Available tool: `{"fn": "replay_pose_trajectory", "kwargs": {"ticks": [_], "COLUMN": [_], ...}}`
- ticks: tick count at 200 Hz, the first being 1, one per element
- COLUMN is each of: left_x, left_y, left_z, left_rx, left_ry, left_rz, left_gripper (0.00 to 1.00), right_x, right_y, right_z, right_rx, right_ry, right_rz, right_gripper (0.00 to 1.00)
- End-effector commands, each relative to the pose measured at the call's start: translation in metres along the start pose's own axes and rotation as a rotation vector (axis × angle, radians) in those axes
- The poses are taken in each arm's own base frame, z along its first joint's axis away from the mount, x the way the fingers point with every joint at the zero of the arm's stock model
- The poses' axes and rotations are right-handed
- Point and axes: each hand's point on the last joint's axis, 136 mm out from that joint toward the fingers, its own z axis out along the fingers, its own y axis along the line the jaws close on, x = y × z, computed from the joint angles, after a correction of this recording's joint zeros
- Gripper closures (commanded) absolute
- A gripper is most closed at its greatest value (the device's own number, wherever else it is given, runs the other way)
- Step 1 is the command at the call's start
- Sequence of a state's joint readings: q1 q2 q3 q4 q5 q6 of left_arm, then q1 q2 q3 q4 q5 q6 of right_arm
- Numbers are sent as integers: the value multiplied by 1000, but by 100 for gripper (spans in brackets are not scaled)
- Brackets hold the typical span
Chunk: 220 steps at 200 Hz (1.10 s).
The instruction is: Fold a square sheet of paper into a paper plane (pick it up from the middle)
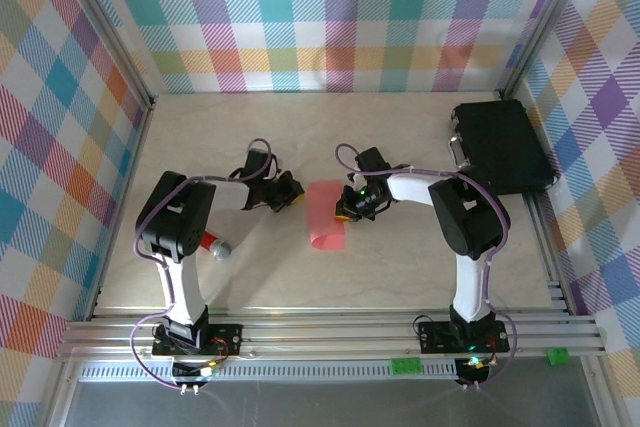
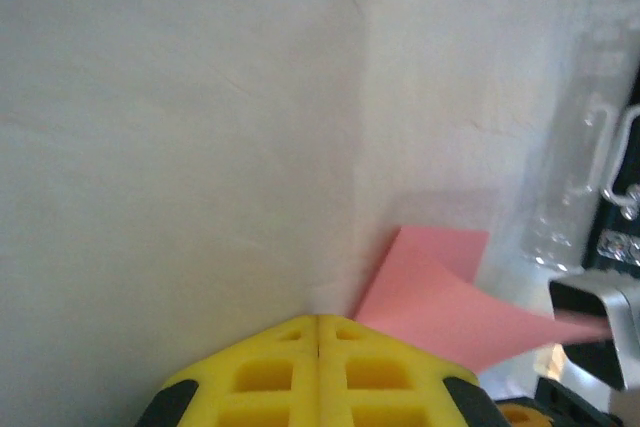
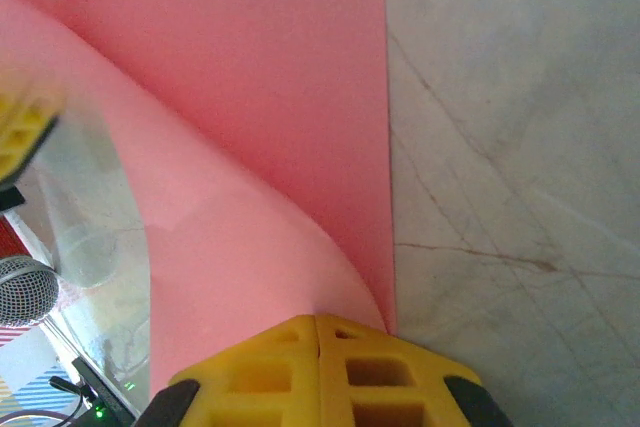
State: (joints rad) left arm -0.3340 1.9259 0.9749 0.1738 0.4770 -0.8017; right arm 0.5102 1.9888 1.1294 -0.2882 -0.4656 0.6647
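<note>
The salmon-pink square sheet of paper (image 1: 325, 217) lies on the table between the two grippers, and from above it looks like a narrow upright strip. My right gripper (image 1: 348, 207) is at its right edge. In the right wrist view the yellow fingertips (image 3: 318, 319) are pressed together, and a flap of the sheet (image 3: 230, 247) curls up off the flat part to meet them. My left gripper (image 1: 292, 193) sits just left of the sheet. It (image 2: 318, 319) is shut on nothing and rests low over the bare table, with a lifted corner of the paper (image 2: 440, 292) to its right.
A black case (image 1: 500, 147) lies at the back right by the wall. A small red object with a grey mesh head (image 1: 214, 245) lies beside the left arm. Checked walls close in the table on three sides.
</note>
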Motion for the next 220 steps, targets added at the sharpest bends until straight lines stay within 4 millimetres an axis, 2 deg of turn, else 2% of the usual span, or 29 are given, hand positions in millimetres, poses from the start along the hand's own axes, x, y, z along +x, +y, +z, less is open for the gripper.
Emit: {"fn": "replay_pose_trajectory", "kwargs": {"ticks": [1,26,51,90,118,139,177,199,220], "left_x": [-3,17,28,23,12,-3,-32,-44,-47], "left_y": [-17,-53,-64,-52,-30,-13,12,13,-7], "left_z": [-15,-8,8,29,38,37,22,14,5], "left_rx": [-28,31,77,43,-15,-48,-116,-155,-130], "left_ry": [-25,-12,2,27,21,4,-42,-45,-30], "left_rz": [60,103,80,27,-1,-18,-12,20,59], "left_gripper": [100,100,100,100,100,100,100,100,100], "right_x": [67,67,68,69,71,73,77,78,76], "right_y": [-139,-139,-140,-141,-143,-146,-153,-154,-153], "right_z": [20,21,22,21,20,20,19,20,20], "right_rx": [483,480,476,483,490,499,528,529,521], "right_ry": [165,162,162,163,163,166,174,174,168], "right_rz": [192,202,209,207,205,208,211,213,213], "right_gripper": [100,100,100,100,100,100,100,100,100]}}
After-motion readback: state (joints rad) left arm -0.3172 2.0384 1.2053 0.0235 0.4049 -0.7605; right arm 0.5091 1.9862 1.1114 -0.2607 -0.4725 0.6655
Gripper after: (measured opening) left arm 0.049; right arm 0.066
